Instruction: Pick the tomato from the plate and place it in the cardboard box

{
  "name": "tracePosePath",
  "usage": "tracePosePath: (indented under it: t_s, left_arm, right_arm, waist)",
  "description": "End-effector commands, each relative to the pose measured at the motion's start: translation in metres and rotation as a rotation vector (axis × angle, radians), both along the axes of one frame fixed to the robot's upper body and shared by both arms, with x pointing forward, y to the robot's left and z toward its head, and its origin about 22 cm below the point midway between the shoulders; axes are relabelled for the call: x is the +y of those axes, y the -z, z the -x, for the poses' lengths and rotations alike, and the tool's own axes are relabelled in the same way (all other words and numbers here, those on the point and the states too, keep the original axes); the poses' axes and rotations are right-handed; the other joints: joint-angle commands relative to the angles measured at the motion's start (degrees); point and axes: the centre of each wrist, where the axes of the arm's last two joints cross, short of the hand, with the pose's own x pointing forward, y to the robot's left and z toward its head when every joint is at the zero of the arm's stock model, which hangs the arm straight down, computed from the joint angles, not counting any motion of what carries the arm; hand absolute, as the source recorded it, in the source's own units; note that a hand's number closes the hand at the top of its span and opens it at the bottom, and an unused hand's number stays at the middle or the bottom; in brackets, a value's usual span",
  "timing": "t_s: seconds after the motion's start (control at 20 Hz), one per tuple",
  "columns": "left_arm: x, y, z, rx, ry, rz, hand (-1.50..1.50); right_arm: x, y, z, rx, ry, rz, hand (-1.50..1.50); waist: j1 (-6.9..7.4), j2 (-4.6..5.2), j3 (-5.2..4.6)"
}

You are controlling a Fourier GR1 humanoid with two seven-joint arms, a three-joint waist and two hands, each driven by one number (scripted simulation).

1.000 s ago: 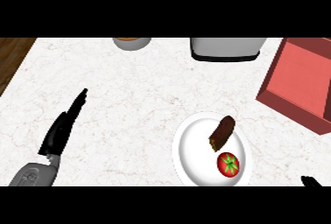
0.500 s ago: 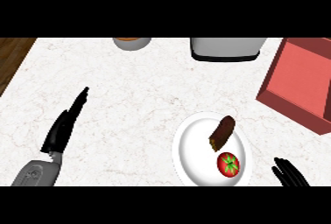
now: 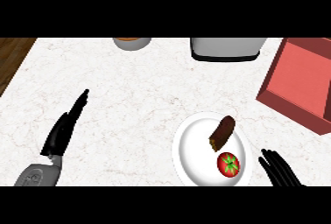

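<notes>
A red tomato (image 3: pixel 229 164) with a green stem lies on the near part of a white plate (image 3: pixel 194 151), beside a brown piece of food (image 3: pixel 222 133). The reddish cardboard box (image 3: pixel 302 79) sits at the right edge, farther back. My right hand (image 3: pixel 279 169) comes in at the lower right, fingers straight, just right of the plate and apart from the tomato. My left hand (image 3: pixel 63 127) rests open on the left of the counter, fingers pointing away.
A grey-white container (image 3: pixel 226 47) stands at the back centre, and a small bowl with orange contents (image 3: pixel 132 42) at the back left. The counter's dark wooden edge (image 3: pixel 13 52) shows at the far left.
My right hand has risen into view from the lower right corner and moved up beside the plate. The left hand, plate and tomato have stayed put.
</notes>
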Motion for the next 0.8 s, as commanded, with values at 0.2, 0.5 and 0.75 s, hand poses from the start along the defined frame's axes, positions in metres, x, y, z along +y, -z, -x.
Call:
tracePosePath:
  t_s: [0.2,0.5,0.75]
  left_arm:
    - [0.020,0.011,-0.006,0.001,-0.008,-0.004,0.00]
    - [0.007,-0.019,-0.003,-0.018,-0.003,-0.026,0.00]
    - [0.001,-0.006,-0.010,0.002,0.011,-0.001,0.00]
  right_arm:
    - [0.032,-0.002,-0.008,0.023,-0.005,0.027,-1.50]
    - [0.045,0.009,-0.035,0.041,0.019,0.044,-1.50]
    - [0.021,0.009,-0.040,0.052,-0.011,0.042,-1.50]
  waist:
    - [-0.12,0.03,-0.02]
    - [0.25,-0.01,0.01]
    - [0.06,0.01,0.01]
